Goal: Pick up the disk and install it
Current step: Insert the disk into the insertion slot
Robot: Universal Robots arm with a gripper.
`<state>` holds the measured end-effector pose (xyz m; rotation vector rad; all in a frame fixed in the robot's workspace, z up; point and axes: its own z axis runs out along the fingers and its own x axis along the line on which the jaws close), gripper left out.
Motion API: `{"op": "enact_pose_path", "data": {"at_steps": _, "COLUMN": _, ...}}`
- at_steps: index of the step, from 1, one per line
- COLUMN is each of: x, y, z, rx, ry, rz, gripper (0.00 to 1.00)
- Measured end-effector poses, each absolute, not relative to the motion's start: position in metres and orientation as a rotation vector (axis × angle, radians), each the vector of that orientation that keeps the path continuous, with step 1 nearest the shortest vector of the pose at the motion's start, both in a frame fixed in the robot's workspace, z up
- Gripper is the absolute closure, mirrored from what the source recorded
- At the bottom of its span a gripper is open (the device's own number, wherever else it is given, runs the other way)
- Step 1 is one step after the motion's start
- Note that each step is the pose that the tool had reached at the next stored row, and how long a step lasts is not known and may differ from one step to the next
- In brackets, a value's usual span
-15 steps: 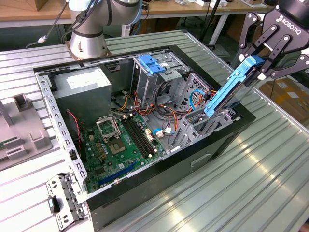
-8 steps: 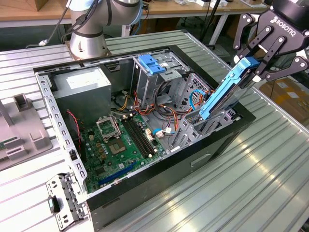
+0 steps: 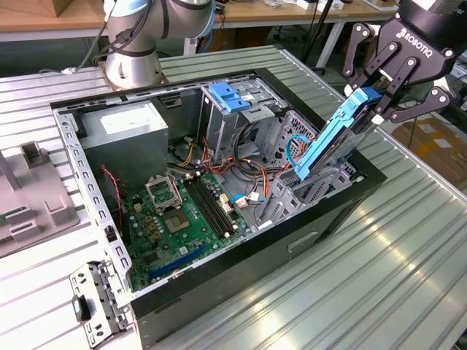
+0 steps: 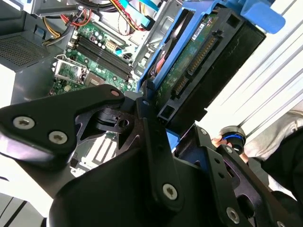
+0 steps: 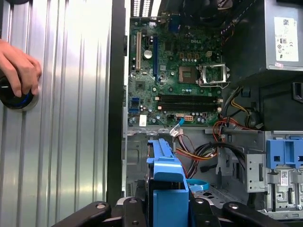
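we see a ribbed metal table [image 3: 394, 284] carrying an open computer case [image 3: 241, 266], with its grey power supply [image 3: 128, 135] and green motherboard [image 3: 179, 219] bare inside. the gripper [image 3: 375, 98] is clamped on the upper end of the disk [image 3: 328, 142], which leans tilted with its lower end at the drive cage [image 3: 306, 193], at the case's end on the exterior view's right. in the first wrist view a person's hand [image 5: 18, 66] rests on a round black-and-blue knob [image 5: 16, 99] on the table beside the case.
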<state>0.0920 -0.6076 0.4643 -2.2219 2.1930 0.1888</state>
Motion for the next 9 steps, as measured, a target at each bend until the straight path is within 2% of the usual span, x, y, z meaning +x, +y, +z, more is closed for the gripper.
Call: {"op": "enact_pose_path", "data": {"at_steps": 9, "x": 0.090, "y": -0.600, "z": 0.453, "rx": -2.179, "ry": 2.232, "rz": 0.188, "gripper": 0.63}}
